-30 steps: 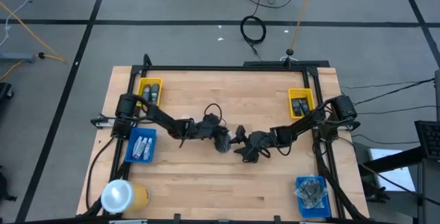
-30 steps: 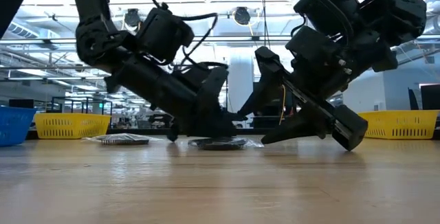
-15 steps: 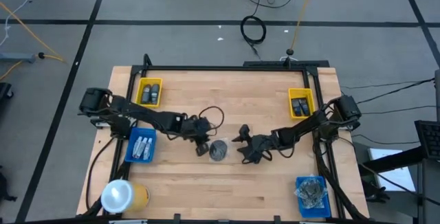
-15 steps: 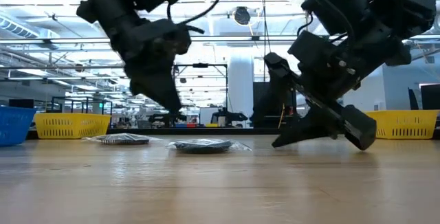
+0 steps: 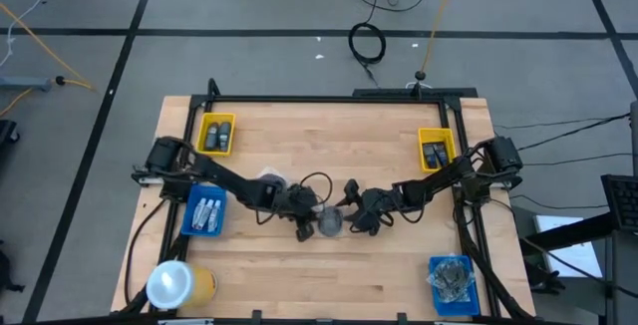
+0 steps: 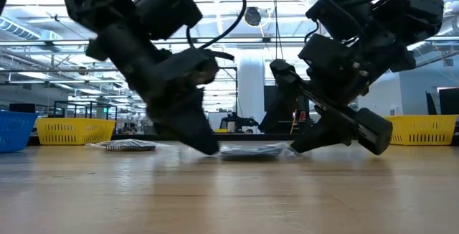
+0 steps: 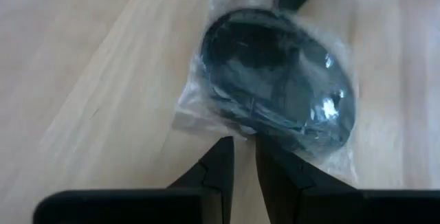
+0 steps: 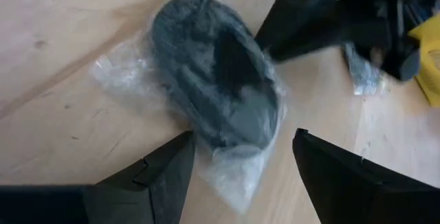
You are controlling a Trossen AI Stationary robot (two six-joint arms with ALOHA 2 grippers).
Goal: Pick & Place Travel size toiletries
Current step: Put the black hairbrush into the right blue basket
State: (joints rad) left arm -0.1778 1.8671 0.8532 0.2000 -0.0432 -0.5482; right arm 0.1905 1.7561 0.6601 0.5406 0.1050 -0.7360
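A grey disc sealed in clear plastic is seen lying flat on the wooden counter, near its middle. The left pincer is pressed down at the wrap's edge with its fingers nearly closed, nothing gripped between them. From the opposite side the right pincer is held spread wide, straddling the disc's edge without touching it. A second wrapped disc lies farther back.
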